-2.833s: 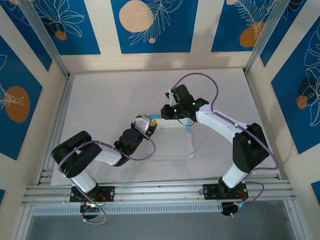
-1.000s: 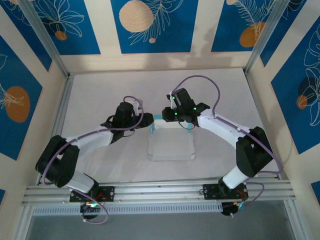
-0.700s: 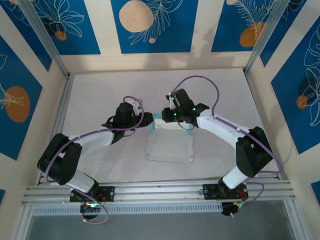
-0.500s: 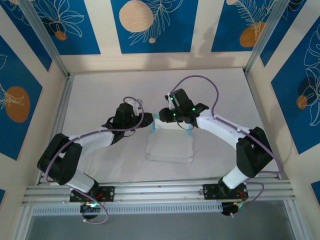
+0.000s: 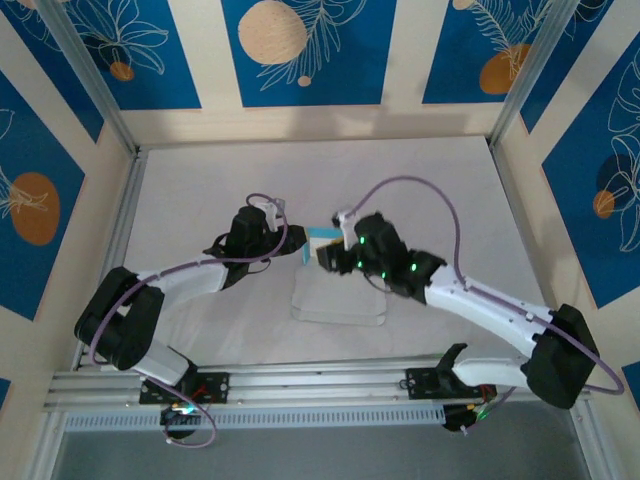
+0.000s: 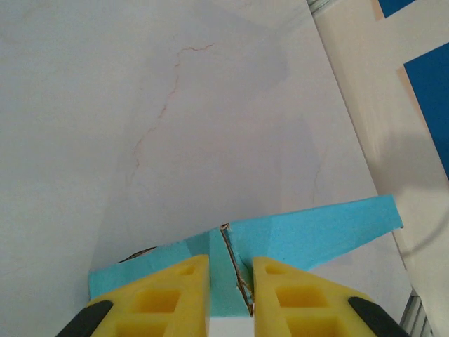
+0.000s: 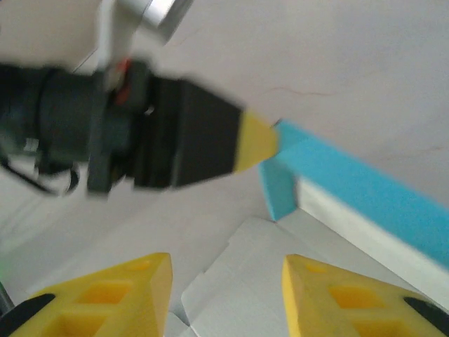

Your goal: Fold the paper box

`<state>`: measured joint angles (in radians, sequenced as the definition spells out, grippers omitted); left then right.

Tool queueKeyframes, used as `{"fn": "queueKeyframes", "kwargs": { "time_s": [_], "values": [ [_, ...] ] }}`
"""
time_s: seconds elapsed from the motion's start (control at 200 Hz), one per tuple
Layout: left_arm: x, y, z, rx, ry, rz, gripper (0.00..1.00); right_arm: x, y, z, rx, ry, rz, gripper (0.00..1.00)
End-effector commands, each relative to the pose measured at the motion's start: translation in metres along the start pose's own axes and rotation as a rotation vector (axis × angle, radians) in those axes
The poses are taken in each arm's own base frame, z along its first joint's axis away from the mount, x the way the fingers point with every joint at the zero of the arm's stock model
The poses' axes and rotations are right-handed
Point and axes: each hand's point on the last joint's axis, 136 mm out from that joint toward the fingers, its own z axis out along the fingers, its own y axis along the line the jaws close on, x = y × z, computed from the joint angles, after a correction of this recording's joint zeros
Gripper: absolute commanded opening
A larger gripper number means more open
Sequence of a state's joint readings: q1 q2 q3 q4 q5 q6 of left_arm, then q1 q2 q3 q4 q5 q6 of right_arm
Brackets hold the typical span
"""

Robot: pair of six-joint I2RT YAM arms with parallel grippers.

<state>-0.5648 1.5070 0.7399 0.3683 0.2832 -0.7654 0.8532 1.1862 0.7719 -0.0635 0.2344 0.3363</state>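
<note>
One flap of the paper box [image 5: 332, 300] sits pinched in the left gripper [image 6: 231, 268]; right gripper [image 7: 226, 261] spread.

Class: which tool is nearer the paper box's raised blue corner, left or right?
Left. The left tool pinches the paper box at that corner; the right tool hangs open, a gap short of it.

No legible txt, labels, brands, nos. or signs in any view.

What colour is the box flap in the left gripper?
Light blue; the flap shows best in the left wrist view.
</note>
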Motion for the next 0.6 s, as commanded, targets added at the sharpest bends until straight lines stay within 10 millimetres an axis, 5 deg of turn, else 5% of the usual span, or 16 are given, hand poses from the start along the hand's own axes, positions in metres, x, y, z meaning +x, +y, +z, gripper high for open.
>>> {"fn": "queueKeyframes", "kwargs": {
  "time_s": [0.0, 0.165, 0.26, 0.435, 0.59],
  "values": [
    [0.027, 0.034, 0.002, -0.102, 0.069, -0.087, 0.20, 0.010, 0.019, 0.018, -0.007, -0.148, -0.175, 0.48],
    [0.024, 0.032, 0.003, -0.083, 0.047, -0.136, 0.19, 0.026, 0.033, 0.056, 0.064, -0.178, -0.226, 0.46],
    [0.025, 0.031, 0.004, -0.079, 0.055, -0.130, 0.19, 0.012, 0.032, 0.060, 0.100, -0.241, -0.246, 0.45],
    [0.023, 0.032, -0.002, -0.103, 0.051, -0.057, 0.21, -0.032, 0.060, 0.009, -0.034, -0.247, -0.448, 0.46],
    [0.026, 0.034, -0.002, -0.112, 0.069, -0.010, 0.21, -0.069, -0.004, -0.034, -0.016, -0.089, -0.344, 0.48]
  ]
}}
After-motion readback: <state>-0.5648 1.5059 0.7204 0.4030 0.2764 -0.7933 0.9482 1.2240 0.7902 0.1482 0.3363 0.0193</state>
